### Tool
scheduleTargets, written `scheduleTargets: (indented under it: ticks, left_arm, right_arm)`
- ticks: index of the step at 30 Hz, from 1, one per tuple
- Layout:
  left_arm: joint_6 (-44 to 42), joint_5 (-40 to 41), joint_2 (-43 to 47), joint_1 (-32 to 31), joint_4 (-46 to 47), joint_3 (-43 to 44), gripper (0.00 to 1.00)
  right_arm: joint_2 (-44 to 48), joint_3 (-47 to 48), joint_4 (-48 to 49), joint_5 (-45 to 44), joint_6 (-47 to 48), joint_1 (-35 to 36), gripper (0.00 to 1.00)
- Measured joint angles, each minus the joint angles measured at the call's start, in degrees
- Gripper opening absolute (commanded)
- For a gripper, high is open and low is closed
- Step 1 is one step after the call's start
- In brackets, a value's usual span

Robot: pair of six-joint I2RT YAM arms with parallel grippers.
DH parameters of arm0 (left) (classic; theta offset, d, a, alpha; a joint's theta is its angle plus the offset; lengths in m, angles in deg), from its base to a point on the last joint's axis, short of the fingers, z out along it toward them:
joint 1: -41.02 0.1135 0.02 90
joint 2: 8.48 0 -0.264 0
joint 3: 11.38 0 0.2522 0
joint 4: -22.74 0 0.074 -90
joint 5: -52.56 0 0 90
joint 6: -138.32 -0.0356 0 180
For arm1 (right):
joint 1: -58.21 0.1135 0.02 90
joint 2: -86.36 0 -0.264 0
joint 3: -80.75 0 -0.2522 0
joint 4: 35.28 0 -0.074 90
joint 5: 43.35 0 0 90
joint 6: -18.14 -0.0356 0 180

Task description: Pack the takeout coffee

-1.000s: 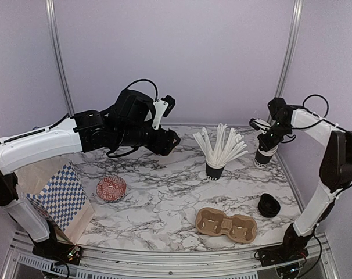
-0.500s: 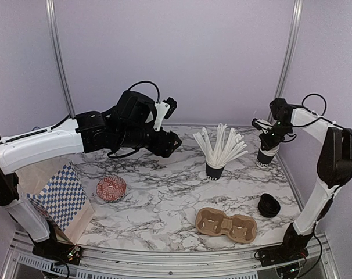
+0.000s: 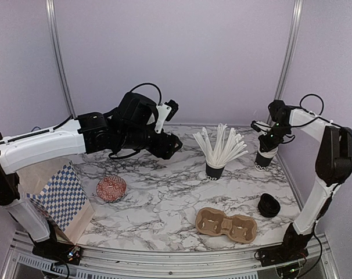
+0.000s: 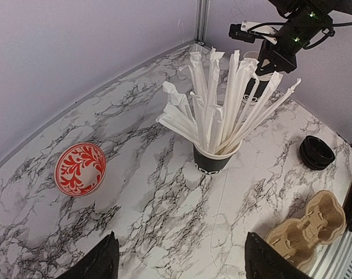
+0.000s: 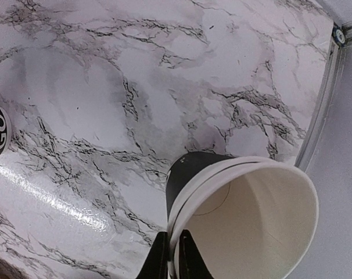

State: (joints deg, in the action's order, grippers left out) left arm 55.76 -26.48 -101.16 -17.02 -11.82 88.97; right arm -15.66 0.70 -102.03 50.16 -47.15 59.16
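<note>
I have the right gripper (image 5: 171,258) closed on the rim of the black paper cup with the white inside (image 5: 251,226), one finger inside the wall and one outside. The right wrist view shows two rims, so I judge it a nested pair. The cup is held tilted at the far right of the marble table (image 3: 164,203), its long axis leaning, directly below the right gripper. The brown pulp two-hole carrier tray (image 3: 226,224) lies toward the near edge, well apart from the cup, with the stack of round black plastic lids (image 3: 269,205) between them. The left gripper (image 3: 171,143) hangs open over the middle of the table, so the right arm is much nearer.
</note>
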Motion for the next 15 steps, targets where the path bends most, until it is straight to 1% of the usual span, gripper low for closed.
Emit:
scheduleTargets:
  ticks: [6, 11, 15]
  left_arm:
    - [-0.11, -0.07, -0.15, 0.00, 0.00, 0.00, 0.75]
    - [-0.11, -0.44, -0.39, 0.00, -0.02, 0.00, 0.76]
    - [-0.13, -0.50, -0.39, 0.00, 0.00, 0.00, 0.76]
  right_arm:
    - [0.00, -0.20, -0.02, -0.22, -0.02, 0.00, 0.10]
    - [0.00, -0.20, -0.07, -0.28, -0.26, 0.00, 0.18]
    - [0.00, -0.20, -0.24, -0.28, -0.61, 0.00, 0.19]
